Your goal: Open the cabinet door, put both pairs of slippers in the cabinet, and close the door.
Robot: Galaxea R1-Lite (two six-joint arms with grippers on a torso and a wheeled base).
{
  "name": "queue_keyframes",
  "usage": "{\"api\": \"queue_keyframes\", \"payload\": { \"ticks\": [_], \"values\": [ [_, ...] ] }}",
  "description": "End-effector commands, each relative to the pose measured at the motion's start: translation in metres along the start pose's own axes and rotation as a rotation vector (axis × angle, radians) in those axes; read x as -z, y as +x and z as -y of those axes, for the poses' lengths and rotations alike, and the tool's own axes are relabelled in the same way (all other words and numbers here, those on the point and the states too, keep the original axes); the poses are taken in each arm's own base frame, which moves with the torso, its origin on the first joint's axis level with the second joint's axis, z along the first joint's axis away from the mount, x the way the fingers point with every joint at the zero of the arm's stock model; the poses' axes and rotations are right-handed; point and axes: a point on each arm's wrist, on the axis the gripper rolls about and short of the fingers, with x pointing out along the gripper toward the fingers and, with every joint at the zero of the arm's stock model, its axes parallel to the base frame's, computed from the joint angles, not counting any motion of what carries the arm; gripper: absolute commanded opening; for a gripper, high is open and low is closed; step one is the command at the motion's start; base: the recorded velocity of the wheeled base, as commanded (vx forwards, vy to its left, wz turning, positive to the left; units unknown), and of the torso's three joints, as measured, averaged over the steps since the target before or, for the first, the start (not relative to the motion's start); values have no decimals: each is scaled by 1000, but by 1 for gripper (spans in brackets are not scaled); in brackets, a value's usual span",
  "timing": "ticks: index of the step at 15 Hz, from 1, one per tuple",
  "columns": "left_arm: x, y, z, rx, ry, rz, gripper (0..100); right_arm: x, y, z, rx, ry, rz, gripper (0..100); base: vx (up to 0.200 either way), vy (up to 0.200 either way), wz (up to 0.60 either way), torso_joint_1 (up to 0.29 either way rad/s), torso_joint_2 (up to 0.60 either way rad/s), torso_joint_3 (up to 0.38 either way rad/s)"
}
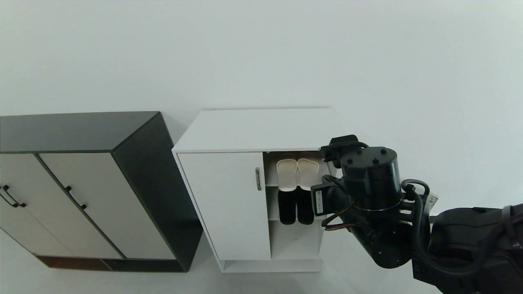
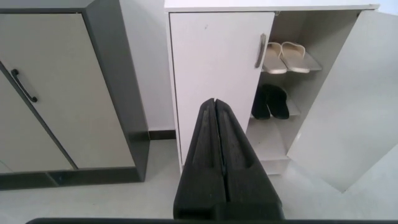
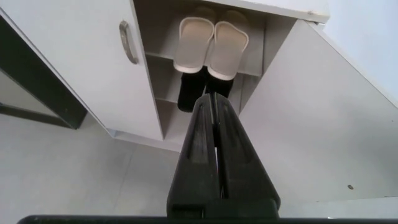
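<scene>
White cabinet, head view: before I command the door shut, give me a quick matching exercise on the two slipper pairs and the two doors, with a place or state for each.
Things:
1. white slippers
2. black slippers
3. right door
4. left door

Places or states:
A. shut, handle at its inner edge
B. on the upper shelf
C. swung open
D. on the middle shelf

Pairs: 1-B, 2-D, 3-C, 4-A
</scene>
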Motion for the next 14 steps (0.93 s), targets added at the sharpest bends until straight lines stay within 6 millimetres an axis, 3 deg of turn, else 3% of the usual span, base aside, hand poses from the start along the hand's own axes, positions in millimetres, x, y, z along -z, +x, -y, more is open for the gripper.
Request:
{"api": "queue_keyframes", "payload": {
  "ticks": [1,5,8,14],
  "values": [
    [0,0,0,0,0,0,0,-1,0,0,0,2,4,0,0,0,-600,-2,-7,2],
    [0,0,0,0,-2,0,0,-5,4,9,27,5,16,0,0,0,-600,15,4,-1],
    [0,0,0,-1,-2,0,0,-22,4,29,72,8,76,0,0,0,0,0,0,0],
    [0,0,0,0,-2,0,0,-22,5,32,80,3,73,0,0,0,0,0,0,0]
  ]
}}
